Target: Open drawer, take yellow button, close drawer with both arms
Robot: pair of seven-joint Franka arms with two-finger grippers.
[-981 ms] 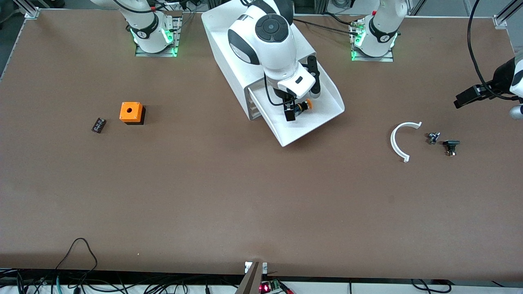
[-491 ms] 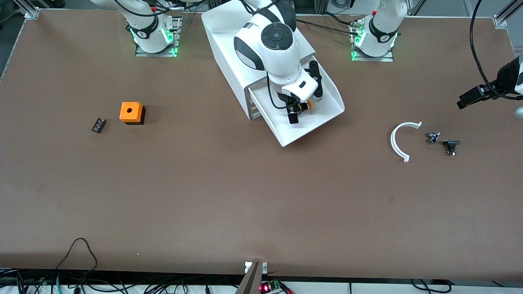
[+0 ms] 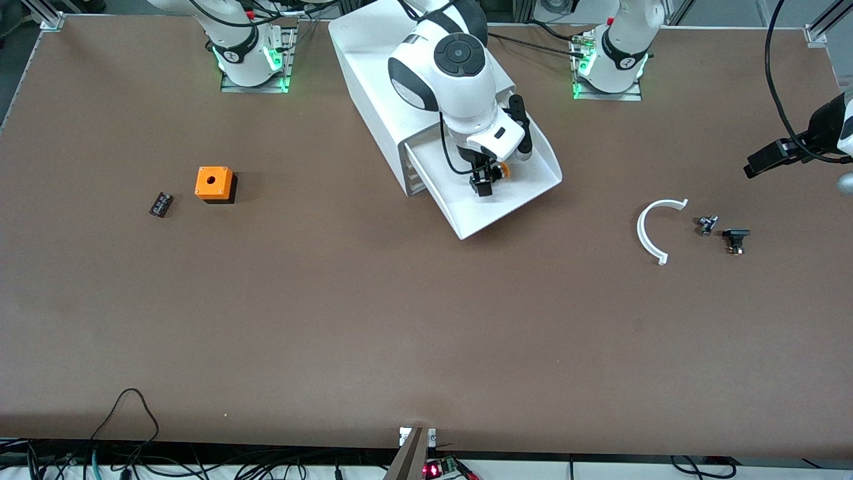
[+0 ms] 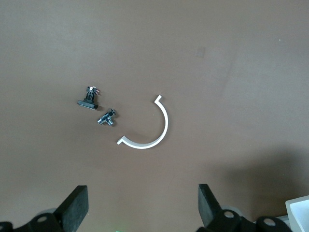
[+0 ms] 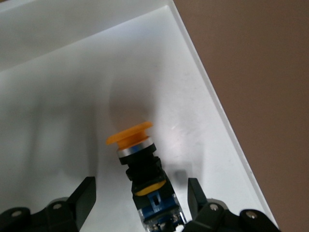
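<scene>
- The right end effector (image 3: 486, 181) is down in the open drawer (image 3: 526, 190) of the white cabinet (image 3: 373, 80). Its fingers (image 5: 84, 195) are spread, one on each side of the button (image 5: 142, 179) and apart from it.
- The button lies on its side on the drawer floor, and its orange cap points away from the end effector.
- The left end effector (image 4: 140, 205) hangs with fingers spread over the worktop (image 3: 400, 320) toward the left arm's end, near a white curved strip (image 4: 147, 128) and two small black parts (image 4: 96, 104).
- An orange cube (image 3: 214, 184) sits toward the right arm's end.
</scene>
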